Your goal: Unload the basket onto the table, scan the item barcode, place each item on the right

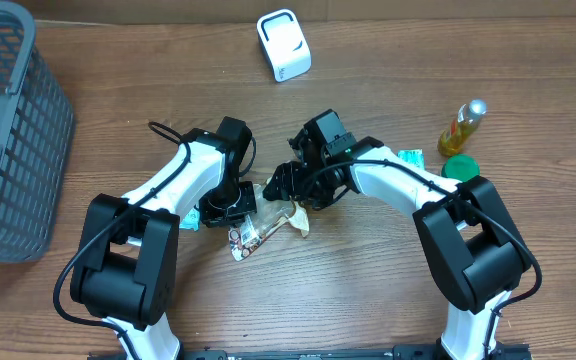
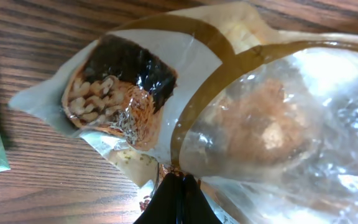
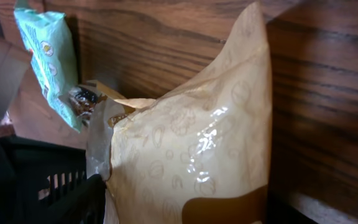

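The bag (image 1: 268, 225) lies mid-table, largely hidden where the two claws meet. The left claw (image 2: 176, 198) is closed, pinching the bag's edge, its tips showing at the bottom of the frame. The right claw (image 1: 293, 187) is at the bag's right end. Its jaws are out of sight, so I cannot tell its opening or hold.

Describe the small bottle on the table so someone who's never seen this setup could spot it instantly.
Look at the right side of the wooden table. The bottle sits just beyond a round green disc, near a green packet. It alone is clear, filled with yellow liquid and topped by a silver cap; its neighbours are flat and green.
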{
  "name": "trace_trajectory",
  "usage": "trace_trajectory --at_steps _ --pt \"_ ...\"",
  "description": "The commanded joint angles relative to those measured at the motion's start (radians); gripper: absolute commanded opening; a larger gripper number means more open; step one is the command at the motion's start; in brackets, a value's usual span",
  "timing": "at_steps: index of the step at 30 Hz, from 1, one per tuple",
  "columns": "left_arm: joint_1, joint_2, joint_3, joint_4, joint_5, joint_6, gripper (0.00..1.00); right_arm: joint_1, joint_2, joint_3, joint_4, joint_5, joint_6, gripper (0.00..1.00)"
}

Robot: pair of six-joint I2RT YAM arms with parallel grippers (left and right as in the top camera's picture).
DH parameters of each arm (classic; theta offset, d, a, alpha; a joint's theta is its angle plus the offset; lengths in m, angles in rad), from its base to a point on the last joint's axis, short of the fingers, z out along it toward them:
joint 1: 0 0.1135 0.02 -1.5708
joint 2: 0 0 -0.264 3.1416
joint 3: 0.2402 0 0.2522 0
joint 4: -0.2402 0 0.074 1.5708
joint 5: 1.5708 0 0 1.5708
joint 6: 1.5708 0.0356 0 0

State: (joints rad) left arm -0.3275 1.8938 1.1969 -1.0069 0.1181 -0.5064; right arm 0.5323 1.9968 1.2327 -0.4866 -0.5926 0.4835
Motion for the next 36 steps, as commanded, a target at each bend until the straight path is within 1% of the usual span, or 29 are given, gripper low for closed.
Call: trace_trajectory --at_steps 1,2,7,8,9,12,17,19,21,23,25,30,36 --pt "-0.014 -0.011 -0.009 0.006 0.005 -0.018 0.04 0.018 0.011 -0.035 0.051 0.006 0.022 0.64" --pt "-0.014 -0.011 -0.009 0.006 0.005 -0.017 0.04 0.018 0.011 -0.036 0.062 -0.008 0.021 0.61" --pt "-0.017 -0.011 -0.009 0.006 0.005 -0.017 0.04 0.018 0.011 -0.036 0.101 -0.145 -0.024 0.38" --pt "-0.02 -0.011 -0.009 0.006 0.004 -0.018 0.04 0.016 0.01 -0.036 0.1 -0.174 -0.041 0.28" --pt "-0.02 -0.011 -0.009 0.007 0.005 -0.018 0.04 0.014 0.01 -0.036 0.098 -0.183 -0.043 0.24" --pt "-0.02 -0.011 -0.009 0.01 0.005 -0.018 0.04 0.001 0.01 -0.035 0.079 -0.188 -0.047 0.21" --pt "-0.02 -0.011 -0.009 0.022 0.005 -0.027 0.04 -0.023 0.01 -0.035 0.043 -0.187 -0.145 0.18" --pt "-0.02 -0.011 -0.009 0.03 0.005 -0.034 0.04 -0.035 0.01 -0.035 0.036 -0.187 -0.162 0.14" --pt "-0.02 -0.011 -0.009 0.038 0.005 -0.04 0.04 -0.048 0.01 -0.035 0.032 -0.187 -0.175 0.06" --pt "-0.02 -0.011 -0.009 0.044 0.005 -0.041 0.05 -0.061 0.01 -0.035 0.026 -0.187 -0.175 0.04" --pt "-0.02 -0.011 -0.009 0.045 0.005 -0.041 0.06 -0.071 0.01 -0.035 0.009 -0.187 -0.174 0.04" --pt "-0.02 -0.011 -0.009 0.044 0.005 -0.04 0.14 -0.084 0.01 -0.035 0.005 -0.187 -0.174 0.04" --pt "-0.015 -0.011 0.005 0.035 0.01 -0.039 0.06 -0.084 0.01 -0.035 0.005 -0.187 -0.175 0.04"
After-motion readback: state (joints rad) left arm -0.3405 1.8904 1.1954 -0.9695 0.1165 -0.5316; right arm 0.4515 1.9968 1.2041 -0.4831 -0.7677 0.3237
